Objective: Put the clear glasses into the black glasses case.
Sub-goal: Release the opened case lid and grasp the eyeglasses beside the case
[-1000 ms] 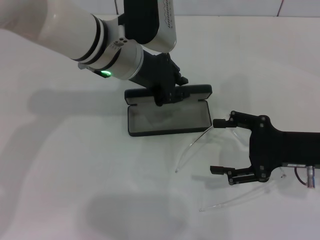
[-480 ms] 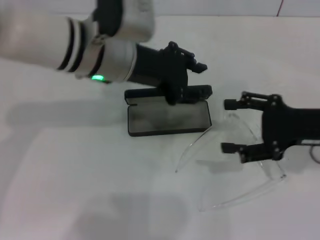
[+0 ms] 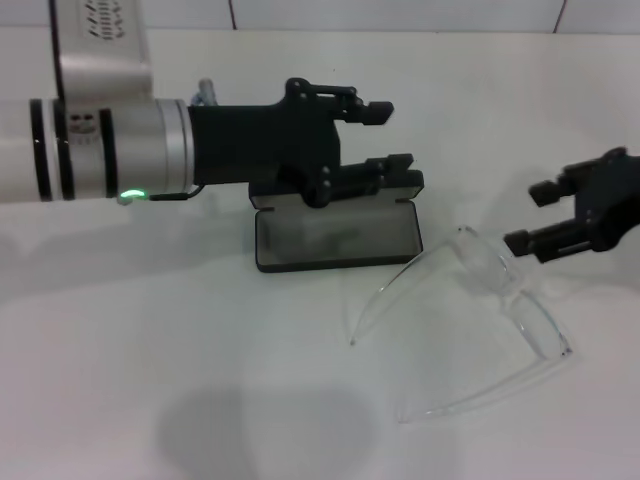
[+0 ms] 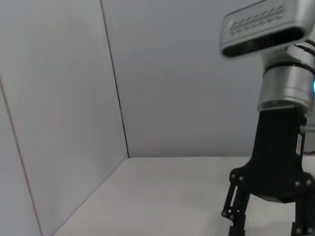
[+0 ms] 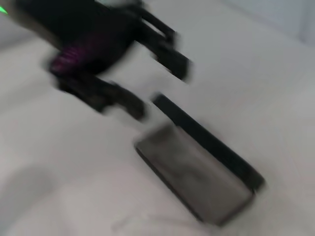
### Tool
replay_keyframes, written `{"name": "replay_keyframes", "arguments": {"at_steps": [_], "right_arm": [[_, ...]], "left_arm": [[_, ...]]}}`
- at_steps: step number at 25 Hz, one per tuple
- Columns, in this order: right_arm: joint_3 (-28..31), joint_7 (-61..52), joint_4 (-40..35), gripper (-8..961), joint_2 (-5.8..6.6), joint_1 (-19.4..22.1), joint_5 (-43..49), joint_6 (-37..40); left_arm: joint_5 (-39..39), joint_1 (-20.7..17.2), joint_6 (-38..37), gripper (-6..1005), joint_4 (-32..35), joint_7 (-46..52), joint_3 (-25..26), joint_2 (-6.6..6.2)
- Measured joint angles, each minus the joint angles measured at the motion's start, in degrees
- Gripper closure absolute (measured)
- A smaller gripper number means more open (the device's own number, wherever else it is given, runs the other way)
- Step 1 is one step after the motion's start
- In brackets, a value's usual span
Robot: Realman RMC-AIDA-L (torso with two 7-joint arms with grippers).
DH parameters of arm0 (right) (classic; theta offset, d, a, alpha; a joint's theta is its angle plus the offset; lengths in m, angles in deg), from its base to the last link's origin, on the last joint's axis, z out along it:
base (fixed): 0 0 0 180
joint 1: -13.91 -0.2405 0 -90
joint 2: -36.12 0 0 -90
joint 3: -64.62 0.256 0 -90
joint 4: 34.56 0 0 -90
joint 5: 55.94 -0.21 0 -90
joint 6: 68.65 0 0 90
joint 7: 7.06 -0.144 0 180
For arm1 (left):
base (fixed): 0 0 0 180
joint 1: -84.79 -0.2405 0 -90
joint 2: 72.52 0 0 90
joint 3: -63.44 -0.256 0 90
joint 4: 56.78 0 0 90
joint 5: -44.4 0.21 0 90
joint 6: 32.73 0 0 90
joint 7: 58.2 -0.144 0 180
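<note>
One clear glasses (image 3: 480,300), one black glasses case (image 3: 335,238), two claws.

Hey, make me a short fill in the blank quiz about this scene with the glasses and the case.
1. The black glasses case lies on the table with its lid ____.
2. The clear glasses rest on the ____, outside the case.
3. The right gripper holds ____.
4. The left gripper hovers over the case's ____.

Missing words: open; table; nothing; lid

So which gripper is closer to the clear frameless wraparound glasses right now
The right. The right gripper hovers open just above the clear frameless wraparound glasses' lens; the left gripper is open over the case's lid, farther away.
</note>
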Motion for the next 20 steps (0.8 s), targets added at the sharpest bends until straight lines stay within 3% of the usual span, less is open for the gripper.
{"name": "replay_keyframes", "arguments": {"at_steps": [8, 11, 20], "right_arm": [[-4.3, -10.9, -1.8, 243, -0.53, -2.1, 10.3, 1.3], [-6.1, -12.4, -1.3, 255, -0.54, -2.2, 12.1, 0.2], [-12.2, -12.5, 4.6, 292, -0.78, -2.2, 12.1, -6.8]], "left_arm": [[1.4, 2.8, -0.6, 417, -4.4, 0.0, 1.3, -0.33], [2.9, 3.4, -0.5, 283, -4.5, 0.1, 1.4, -0.10], [3.8, 3.9, -0.4, 282, -5.8, -1.2, 1.3, 0.12]]}}
